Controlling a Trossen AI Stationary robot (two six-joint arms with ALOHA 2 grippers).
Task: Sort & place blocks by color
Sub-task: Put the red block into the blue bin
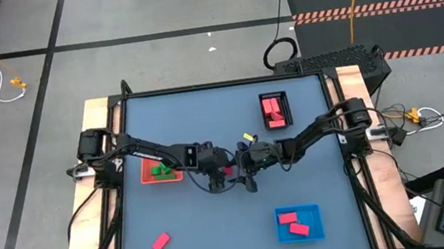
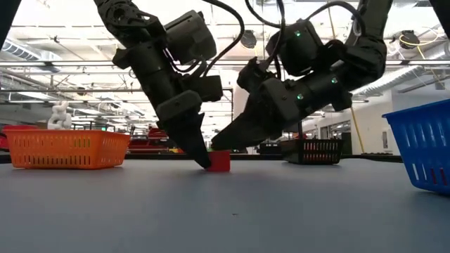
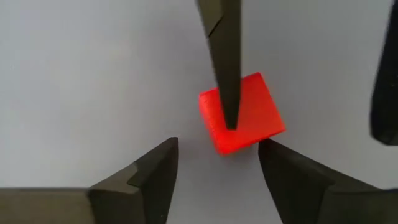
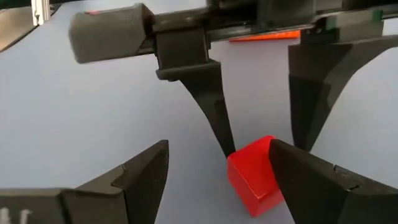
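Observation:
A small red cube point(image 3: 249, 112) rests flat on the blue-grey table near its middle point(image 1: 228, 171). My left gripper point(image 3: 217, 146) is open and comes at it from the table's left, pointing down. One of its fingers stands at the cube's corner, the other off to the side. My right gripper point(image 4: 219, 144) is open too and reaches in from the table's right. The cube lies beside one of its fingers point(image 4: 298, 174). In the low view both grippers point(image 2: 200, 158) point(image 2: 232, 140) meet over the cube point(image 2: 219, 161). My left gripper has one fingertip point(image 3: 267, 149) at the cube's lower corner point(image 3: 255, 142), slanting down from the table's left; the cube sits on the table. My right gripper has one finger point(image 3: 227, 93) laid against the cube's face point(image 3: 239, 121); whether it touches, I cannot tell.
An orange-red tray point(image 1: 173, 178) with green blocks lies left of the grippers. A black tray point(image 1: 286, 107) with red blocks is toward the far right, and a blue tray point(image 1: 300, 234) with pink blocks toward the near right. One pink block point(image 1: 161, 242) lies loose near the front left.

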